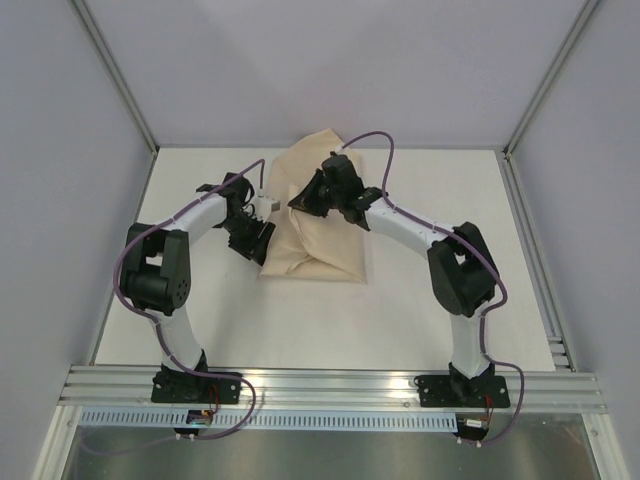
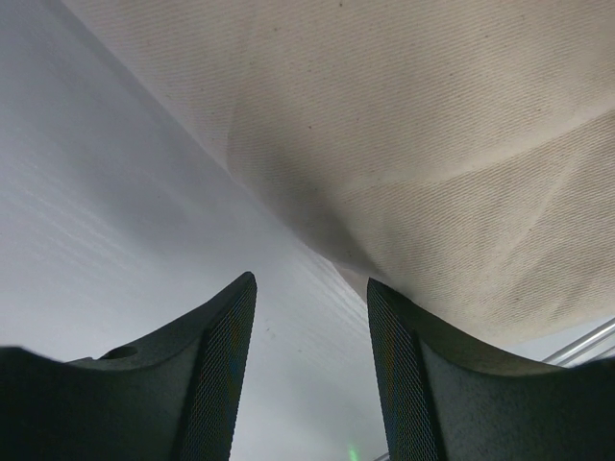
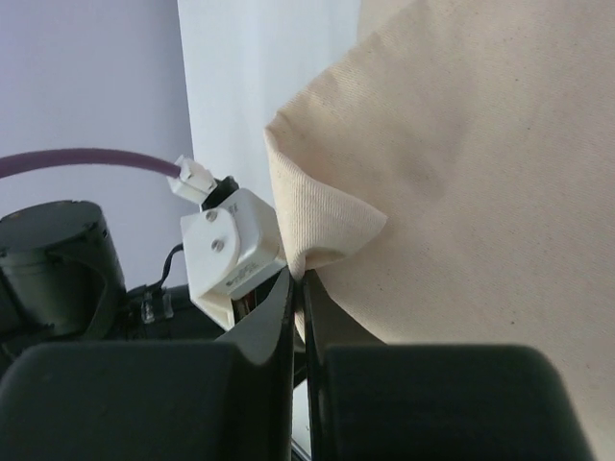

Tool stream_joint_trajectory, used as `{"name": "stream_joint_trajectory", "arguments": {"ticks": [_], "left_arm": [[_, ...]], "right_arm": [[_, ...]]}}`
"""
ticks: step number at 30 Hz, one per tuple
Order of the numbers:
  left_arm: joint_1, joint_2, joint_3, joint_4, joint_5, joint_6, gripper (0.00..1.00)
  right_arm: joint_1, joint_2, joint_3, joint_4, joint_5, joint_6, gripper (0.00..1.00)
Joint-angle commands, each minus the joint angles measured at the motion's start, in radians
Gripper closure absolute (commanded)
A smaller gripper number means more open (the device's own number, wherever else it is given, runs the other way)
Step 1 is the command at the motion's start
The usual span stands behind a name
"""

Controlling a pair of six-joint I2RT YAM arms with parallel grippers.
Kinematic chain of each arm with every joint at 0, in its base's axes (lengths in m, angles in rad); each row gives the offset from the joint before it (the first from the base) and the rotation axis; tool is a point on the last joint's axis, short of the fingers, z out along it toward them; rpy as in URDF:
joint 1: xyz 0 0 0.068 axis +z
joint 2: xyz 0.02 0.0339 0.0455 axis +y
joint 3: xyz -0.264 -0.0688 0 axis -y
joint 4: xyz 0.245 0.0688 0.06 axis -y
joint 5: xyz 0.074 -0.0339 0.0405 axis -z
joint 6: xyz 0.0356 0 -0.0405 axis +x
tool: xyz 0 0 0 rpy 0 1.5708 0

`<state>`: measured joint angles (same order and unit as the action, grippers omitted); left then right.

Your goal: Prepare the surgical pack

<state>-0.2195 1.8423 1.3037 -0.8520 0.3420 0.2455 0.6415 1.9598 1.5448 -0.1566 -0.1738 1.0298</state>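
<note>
The tan cloth sheet (image 1: 320, 225) lies folded into a bundle at the middle back of the table. The steel tray, clamps, tweezers, packets and gauze are hidden from view. My right gripper (image 1: 300, 200) is shut on a fold of the cloth (image 3: 322, 221) at the bundle's upper left and holds it slightly raised. My left gripper (image 1: 262, 243) is open and empty at the bundle's left edge; in the left wrist view its fingers (image 2: 226, 355) frame bare table, with the cloth (image 2: 413, 144) just above and to the right.
The white table (image 1: 200, 320) is walled by grey panels on three sides. An aluminium rail (image 1: 330, 385) carries both arm bases at the near edge. The left arm's wrist camera housing (image 3: 231, 250) sits close beside the right gripper.
</note>
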Motion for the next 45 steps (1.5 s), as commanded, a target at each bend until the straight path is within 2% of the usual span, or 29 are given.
{"name": "stream_joint_trajectory", "arguments": {"ticks": [1, 7, 9, 10, 13, 16, 19, 26, 31, 35, 37, 42, 45], "left_arm": [[-0.011, 0.008, 0.034, 0.025, 0.043, 0.009, 0.41], [-0.011, -0.003, 0.035, 0.021, 0.055, 0.003, 0.41], [-0.011, -0.009, 0.037, 0.007, 0.057, 0.005, 0.41], [-0.009, -0.015, 0.039, -0.002, 0.058, 0.009, 0.40], [-0.003, -0.043, 0.043, -0.042, 0.068, 0.020, 0.38], [0.022, -0.092, 0.054, -0.088, 0.101, 0.024, 0.37], [0.040, -0.133, 0.078, -0.120, 0.115, 0.025, 0.36], [0.048, -0.199, 0.213, -0.153, 0.098, -0.003, 0.29], [0.049, -0.091, 0.276, -0.042, 0.025, -0.118, 0.25], [0.062, 0.030, 0.342, -0.016, 0.029, -0.183, 0.23], [0.065, 0.082, 0.367, -0.006, 0.029, -0.192, 0.21], [0.066, 0.158, 0.364, 0.040, 0.035, -0.198, 0.22], [0.068, 0.176, 0.350, 0.068, 0.025, -0.202, 0.27]], "right_arm": [[0.047, 0.094, 0.115, 0.146, -0.003, 0.093, 1.00], [0.067, 0.189, 0.109, 0.213, 0.036, 0.147, 0.99], [0.067, 0.211, 0.113, 0.212, 0.027, 0.145, 0.87], [0.067, 0.217, 0.116, 0.207, 0.025, 0.142, 0.77], [0.067, 0.231, 0.124, 0.209, -0.006, 0.122, 0.62], [0.066, 0.229, 0.161, 0.187, -0.052, 0.093, 0.50], [0.057, 0.199, 0.166, 0.173, -0.075, 0.069, 0.45], [-0.031, 0.009, -0.003, 0.160, -0.063, 0.027, 0.46], [-0.158, -0.098, -0.063, 0.014, -0.090, -0.178, 0.42], [-0.218, -0.088, -0.008, -0.272, -0.049, -0.416, 0.35], [-0.235, -0.084, -0.017, -0.316, -0.046, -0.494, 0.32], [-0.276, -0.049, -0.113, -0.272, -0.121, -0.545, 0.32], [-0.279, -0.024, -0.141, -0.236, -0.153, -0.545, 0.35]]}}
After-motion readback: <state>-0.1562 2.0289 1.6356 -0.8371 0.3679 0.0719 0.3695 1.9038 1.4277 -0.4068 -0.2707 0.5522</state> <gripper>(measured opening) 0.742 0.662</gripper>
